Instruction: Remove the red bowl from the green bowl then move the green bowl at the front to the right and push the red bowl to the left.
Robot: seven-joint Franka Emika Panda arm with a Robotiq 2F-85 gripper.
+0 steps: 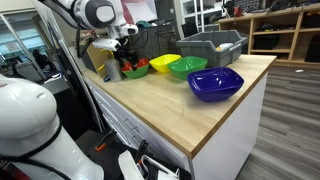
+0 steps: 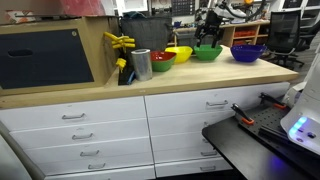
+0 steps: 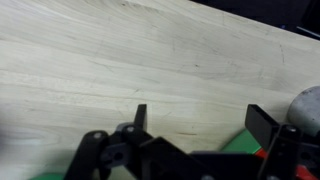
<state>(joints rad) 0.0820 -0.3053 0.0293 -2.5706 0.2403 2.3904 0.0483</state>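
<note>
The red bowl sits nested inside a green bowl near the far end of the wooden counter. A second green bowl stands between a yellow and a blue bowl. My gripper hangs above bare wood beside the nested pair, open and holding nothing. In the wrist view the gripper shows two spread fingers over bare wood. A corner of the green bowl with a sliver of the red bowl shows near the right finger.
A metal cup stands beside the nested bowls. A yellow bowl, a blue bowl and a grey bin also share the counter. A wooden box stands at one end.
</note>
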